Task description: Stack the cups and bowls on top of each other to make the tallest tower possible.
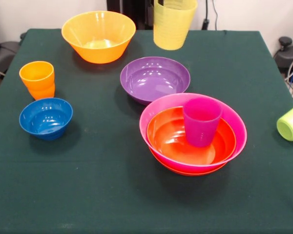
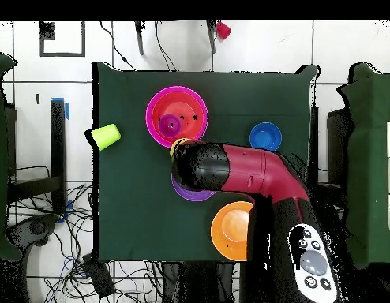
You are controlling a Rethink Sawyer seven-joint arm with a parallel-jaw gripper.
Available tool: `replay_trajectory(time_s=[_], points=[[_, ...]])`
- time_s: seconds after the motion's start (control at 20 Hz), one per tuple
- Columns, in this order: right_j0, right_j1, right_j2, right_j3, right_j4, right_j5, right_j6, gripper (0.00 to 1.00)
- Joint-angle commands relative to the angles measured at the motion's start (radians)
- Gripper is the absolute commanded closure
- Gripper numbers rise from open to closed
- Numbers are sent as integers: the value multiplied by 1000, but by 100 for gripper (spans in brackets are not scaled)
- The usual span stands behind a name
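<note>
A yellow cup hangs in the air above the middle of the table, over the purple bowl. My gripper holds it from above and is almost wholly cut off by the picture's top edge. In the overhead view the red arm covers the gripper and most of the purple bowl; only the cup's rim peeks out. The tower is a pink bowl resting on a red-orange bowl, with another red-orange bowl and an upright purple cup inside it.
A large yellow-orange bowl stands at the back left. An orange cup and a small blue bowl sit at the left. A lime green cup lies on its side at the right edge.
</note>
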Motion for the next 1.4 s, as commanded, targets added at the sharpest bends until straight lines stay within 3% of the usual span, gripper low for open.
replay_trajectory(time_s=[0.05,0.3,0.45,0.75,1.15,1.4], points=[[44,65,6,-41,13,20,149,100],[49,95,-1,-114,10,63,140,100],[82,69,-29,-134,-4,84,159,100],[158,43,-54,-260,-3,243,179,100],[194,89,-54,-292,7,225,171,100],[203,92,-54,-257,22,184,171,100]])
